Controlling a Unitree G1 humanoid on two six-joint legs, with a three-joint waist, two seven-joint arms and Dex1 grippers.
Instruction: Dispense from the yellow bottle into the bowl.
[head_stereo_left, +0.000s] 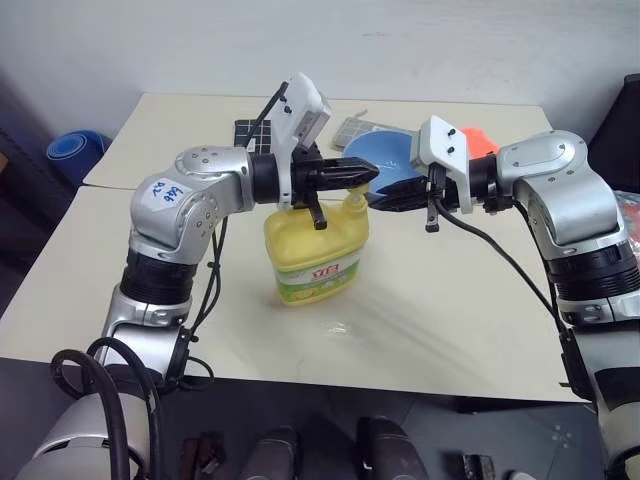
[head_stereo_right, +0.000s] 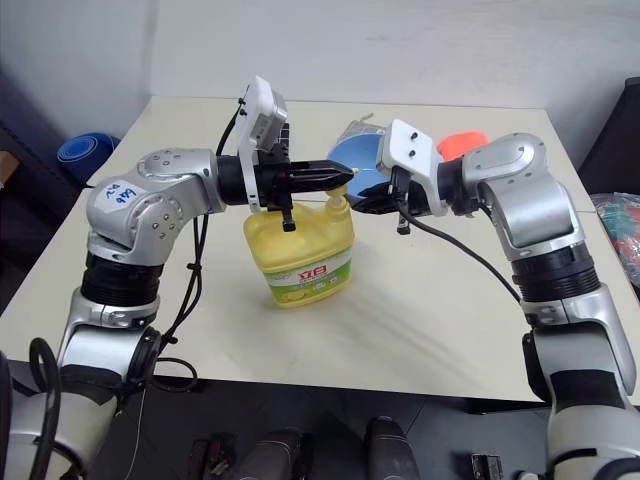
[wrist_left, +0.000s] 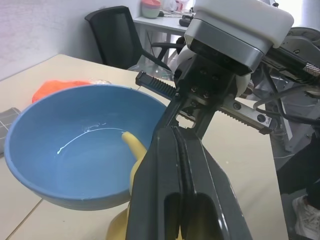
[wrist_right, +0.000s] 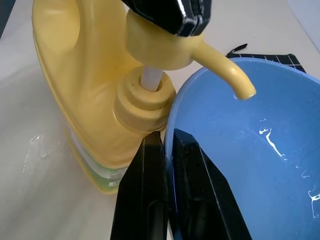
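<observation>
The yellow bottle (head_stereo_left: 315, 250) stands upright in the middle of the table, label toward me. My left gripper (head_stereo_left: 370, 178) is shut and lies level on top of the pump head (wrist_right: 160, 47). Just right of the bottle, the bowl (head_stereo_left: 385, 155) is held off the table. My right gripper (wrist_right: 167, 140) is shut on its rim, one finger inside and one outside. The pump spout (wrist_right: 235, 80) reaches over the bowl's rim. Thin streaks of liquid (wrist_right: 270, 140) lie inside the bowl (wrist_left: 75, 150).
An orange object (head_stereo_left: 480, 138), a black ribbed mat (head_stereo_left: 255, 135) and a grey flat item (head_stereo_left: 355, 130) lie at the back of the table. A wet smear (wrist_right: 32, 145) marks the tabletop beside the bottle. A blue roll (head_stereo_left: 75, 155) lies on the floor at left.
</observation>
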